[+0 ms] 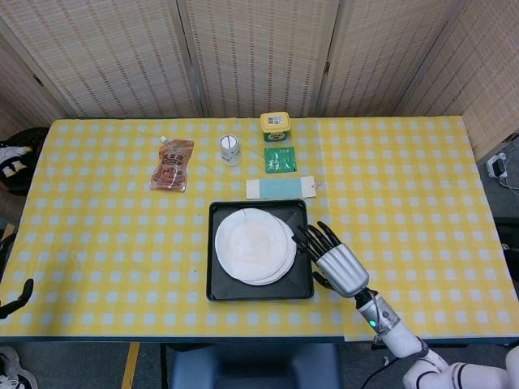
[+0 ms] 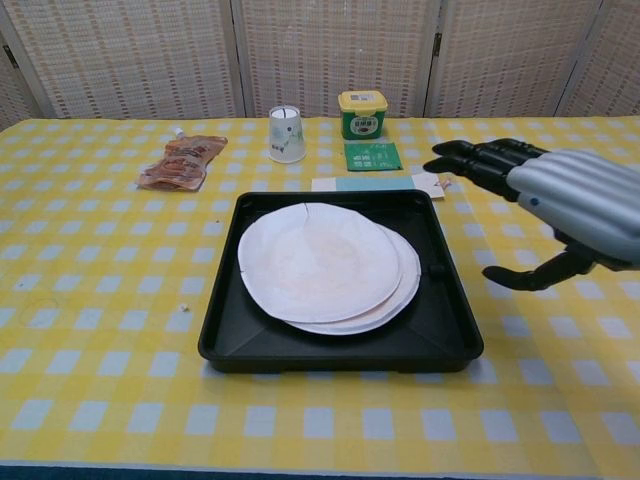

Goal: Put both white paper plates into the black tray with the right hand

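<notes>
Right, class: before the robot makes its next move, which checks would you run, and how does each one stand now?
1. Both paper plates lie in the black tray: ok, stacked, the top one offset to the left.
2. Right robot hand holds nothing: ok, fingers spread.
3. Right robot hand is off the tray: ok, it sits right of the tray.
4. Plates lie flat: ok as far as seen.
5. Path near the paper cup and green packet: ok, both stand behind the tray.
6. Left robot hand: cannot tell, only a sliver shows.
</notes>
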Available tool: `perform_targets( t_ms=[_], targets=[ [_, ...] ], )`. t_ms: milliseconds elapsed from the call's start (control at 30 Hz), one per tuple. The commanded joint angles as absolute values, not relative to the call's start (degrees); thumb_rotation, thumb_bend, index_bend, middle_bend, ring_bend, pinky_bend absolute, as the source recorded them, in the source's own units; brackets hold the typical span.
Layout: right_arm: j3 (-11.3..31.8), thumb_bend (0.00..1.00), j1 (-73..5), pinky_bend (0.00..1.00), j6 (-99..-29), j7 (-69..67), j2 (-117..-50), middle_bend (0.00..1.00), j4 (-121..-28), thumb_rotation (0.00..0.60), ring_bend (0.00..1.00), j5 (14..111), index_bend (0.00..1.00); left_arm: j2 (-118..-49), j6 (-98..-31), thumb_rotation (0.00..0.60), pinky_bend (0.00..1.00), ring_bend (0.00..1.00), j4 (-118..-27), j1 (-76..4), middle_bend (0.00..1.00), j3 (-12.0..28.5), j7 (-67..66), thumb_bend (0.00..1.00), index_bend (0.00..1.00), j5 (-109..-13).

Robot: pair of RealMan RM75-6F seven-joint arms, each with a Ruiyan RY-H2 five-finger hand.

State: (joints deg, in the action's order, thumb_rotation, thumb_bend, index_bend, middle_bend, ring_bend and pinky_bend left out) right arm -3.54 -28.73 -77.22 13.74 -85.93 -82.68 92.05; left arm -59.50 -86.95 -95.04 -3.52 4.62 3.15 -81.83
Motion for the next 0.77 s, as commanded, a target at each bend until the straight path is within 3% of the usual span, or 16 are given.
perform_targets(
  t_ms=[33, 400, 567, 767],
  targets=[
    [-6.2, 0.32, -22.5, 0.0, -82.5, 15.6, -78.5, 0.0, -87.0, 0.6, 0.0, 91.3, 0.0, -59.9, -85.7, 0.6, 0.0, 0.0, -94.2, -4.4, 0.0, 3.5, 2.7, 0.44, 0.0, -84.2],
    [-9.1, 0.32, -10.0, 0.0, -88.0, 11.2, -64.0, 0.0, -93.9, 0.6, 0.0, 82.5, 0.0, -63.3, -84.7, 0.6, 0.0, 0.0, -93.0, -5.8, 0.0, 2.8, -3.0, 0.44, 0.0, -86.3],
    [-8.2, 0.32, -7.2, 0.0, -92.7, 7.6, -62.8, 0.0, -93.3, 0.6, 0.0, 86.0, 0.0, -64.0, -83.4, 0.6, 0.0, 0.0, -92.8, -6.7, 0.0, 2.7, -4.3, 0.44, 0.0, -86.6],
    [-7.7, 0.32, -6.3, 0.0, -92.2, 6.2, -62.3, 0.0, -92.6, 0.6, 0.0, 88.1, 0.0, -64.0, -81.7, 0.6, 0.0, 0.0, -93.2, -7.4, 0.0, 2.1, -4.4, 0.44, 0.0, -86.5]
  ],
)
